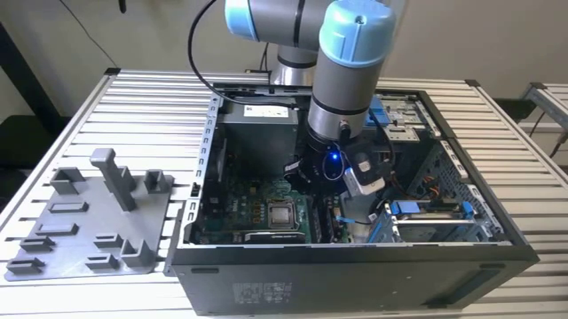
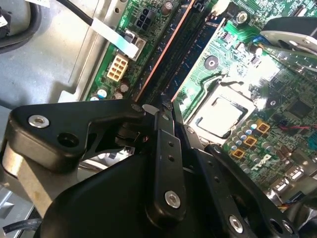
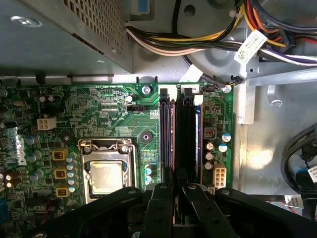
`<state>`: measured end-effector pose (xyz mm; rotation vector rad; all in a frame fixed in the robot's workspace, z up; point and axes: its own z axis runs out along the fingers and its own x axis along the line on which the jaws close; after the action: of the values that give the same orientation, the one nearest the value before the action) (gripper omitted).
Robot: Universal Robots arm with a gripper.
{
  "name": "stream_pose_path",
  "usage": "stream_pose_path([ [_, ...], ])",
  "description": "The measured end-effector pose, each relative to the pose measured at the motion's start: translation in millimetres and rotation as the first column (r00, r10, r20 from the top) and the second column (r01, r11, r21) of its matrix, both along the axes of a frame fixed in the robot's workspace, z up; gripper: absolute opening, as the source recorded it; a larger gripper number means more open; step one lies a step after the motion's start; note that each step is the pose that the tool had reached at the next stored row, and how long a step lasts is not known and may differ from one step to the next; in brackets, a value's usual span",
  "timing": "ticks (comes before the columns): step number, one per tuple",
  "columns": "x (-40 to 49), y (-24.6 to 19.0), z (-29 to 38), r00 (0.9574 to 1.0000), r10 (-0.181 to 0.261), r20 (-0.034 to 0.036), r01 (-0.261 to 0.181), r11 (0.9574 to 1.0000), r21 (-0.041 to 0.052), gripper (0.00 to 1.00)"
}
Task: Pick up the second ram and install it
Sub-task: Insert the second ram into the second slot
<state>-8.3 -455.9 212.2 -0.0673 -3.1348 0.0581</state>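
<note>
Black gripper linkage sits closest to the lens in both wrist views, its jaws drawn close together around the near end of a thin dark stick, the ram, which stands on edge in the memory slots of the motherboard; whether the jaws actually press on it or merely flank it I cannot tell. In the exterior view, going from the exterior view's left, a grey holder plate with upright posts and low blocks lies on the slatted table, just beside the open computer case. Within the case, a grey power supply sits at the far end, and the motherboard's CPU socket shows below it. The arm reaches down into the middle of the case, its wrist glowing with a small blue light, and the gripper end is hidden low beside the socket. Farther toward the exterior view's right stands a drive cage with blue tabs. In the first wrist view, the socket lies beside the slots, with the ram in the slot farther from the socket and a bundle of coloured cables running past the far ends of the slots. In the second wrist view the ram runs away from the gripper as a long dark strip.
</note>
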Motion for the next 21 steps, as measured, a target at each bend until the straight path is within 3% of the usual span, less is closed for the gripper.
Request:
stream_pose_path([
  [2, 0.1, 0.4, -1.5, 1.0000, 0.000, 0.0011, 0.000, 1.0000, 0.0037, 0.16],
  [3, 0.1, 0.3, -0.9, 1.0000, 0.000, 0.0006, 0.000, 1.0000, 0.0019, 0.16],
  [4, 0.1, 0.2, -0.6, 1.0000, 0.000, 0.0004, 0.000, 1.0000, 0.0011, 0.22],
  [6, 0.0, -0.1, 2.1, 1.0000, 0.000, -0.0001, 0.000, 1.0000, -0.0003, 0.22],
  [13, 0.0, 0.0, 32.7, 1.0000, 0.000, -0.0001, 0.000, 1.0000, 0.0003, 0.22],
  [18, 0.1, 0.0, 33.3, 1.0000, 0.000, 0.0000, 0.000, 1.0000, 0.0004, 0.22],
  [20, 0.0, 0.0, 33.3, 1.0000, 0.000, -0.0001, 0.000, 1.0000, 0.0003, 0.19],
  [21, 0.1, 0.0, 33.3, 1.0000, 0.000, -0.0001, 0.000, 1.0000, 0.0003, 0.13],
])
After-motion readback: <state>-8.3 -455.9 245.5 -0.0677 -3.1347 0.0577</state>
